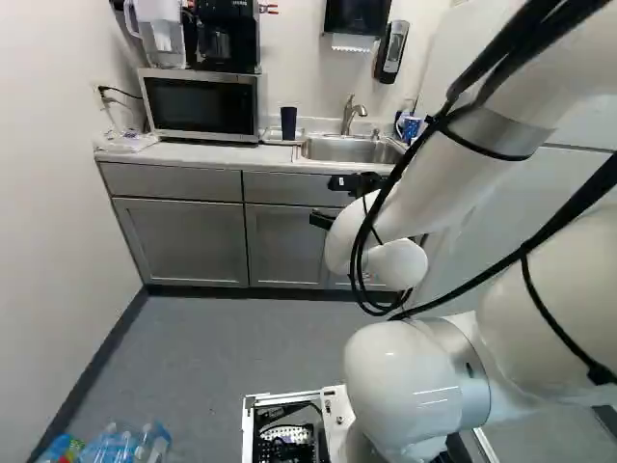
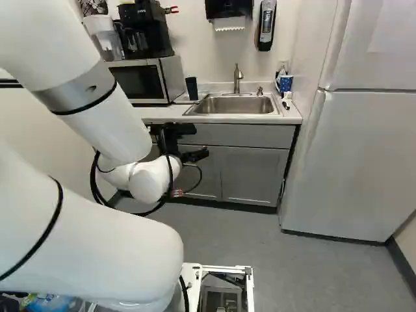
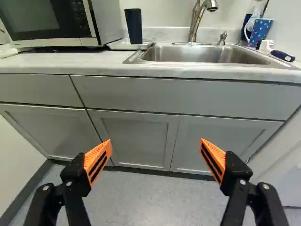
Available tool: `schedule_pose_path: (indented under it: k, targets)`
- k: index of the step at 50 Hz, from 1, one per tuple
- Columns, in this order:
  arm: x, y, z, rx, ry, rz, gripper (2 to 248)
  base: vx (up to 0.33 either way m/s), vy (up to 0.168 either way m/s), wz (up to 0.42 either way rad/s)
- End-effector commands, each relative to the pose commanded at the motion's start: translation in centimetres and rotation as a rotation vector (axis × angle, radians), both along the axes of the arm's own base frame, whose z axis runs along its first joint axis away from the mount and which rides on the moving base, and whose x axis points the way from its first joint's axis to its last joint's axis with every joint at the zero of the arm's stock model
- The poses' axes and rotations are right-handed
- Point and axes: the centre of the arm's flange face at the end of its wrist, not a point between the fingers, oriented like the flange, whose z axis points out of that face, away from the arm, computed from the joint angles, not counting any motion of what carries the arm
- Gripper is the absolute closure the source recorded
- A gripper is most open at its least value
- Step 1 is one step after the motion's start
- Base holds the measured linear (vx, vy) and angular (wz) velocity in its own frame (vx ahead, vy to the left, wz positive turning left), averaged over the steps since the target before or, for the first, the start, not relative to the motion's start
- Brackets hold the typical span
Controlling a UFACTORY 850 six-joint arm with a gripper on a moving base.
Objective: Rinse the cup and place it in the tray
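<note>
Cup (image 3: 133,26), dark, one of it, stands on the one tray (image 3: 115,45) on the counter (image 3: 101,62), between microwave (image 3: 56,23) and sink (image 3: 197,54). Long axis vertical, wider end up. Arm (image 2: 117,110) reaches forward; end effector (image 2: 200,141) hangs in front of the cabinets, pointing ahead and a bit down, well apart from the cup. Two fingers spread wide, three cabinet doors (image 3: 136,136) beyond. One faucet (image 3: 195,21) at the sink's back edge, one dotted mug (image 3: 260,33) at its far side from the cup.
</note>
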Motion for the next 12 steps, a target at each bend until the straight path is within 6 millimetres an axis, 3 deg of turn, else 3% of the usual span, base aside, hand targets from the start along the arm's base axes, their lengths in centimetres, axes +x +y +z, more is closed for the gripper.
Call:
schedule_pose_path:
  k: [12]
  targets:
    - [0.0, 0.0, 0.0, 0.0, 0.0, 0.0, 3, 0.0, 0.0, 0.0]
